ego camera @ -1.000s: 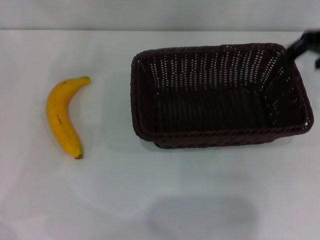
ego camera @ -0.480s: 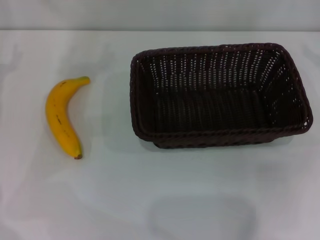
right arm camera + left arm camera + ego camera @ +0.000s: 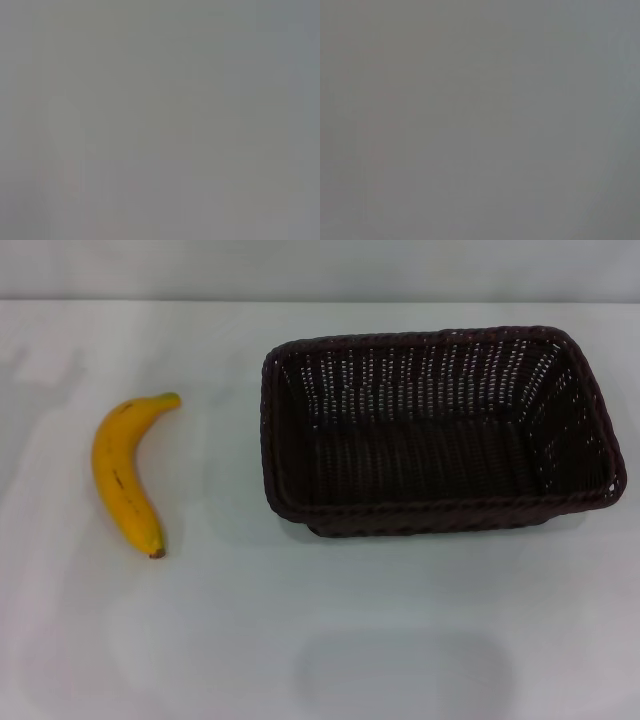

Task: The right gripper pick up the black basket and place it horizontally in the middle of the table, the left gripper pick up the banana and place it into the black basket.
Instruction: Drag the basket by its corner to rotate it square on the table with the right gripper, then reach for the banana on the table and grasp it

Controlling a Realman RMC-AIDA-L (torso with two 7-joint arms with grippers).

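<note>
A glossy white worktop fills nearly the whole head view. Along the upper edge of the frame a pale grey wall is seen. Soft, even light is reflected faintly near the lower centre.

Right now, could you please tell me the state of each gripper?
Left gripper: not in view in any picture.
Right gripper: not in view either.
</note>
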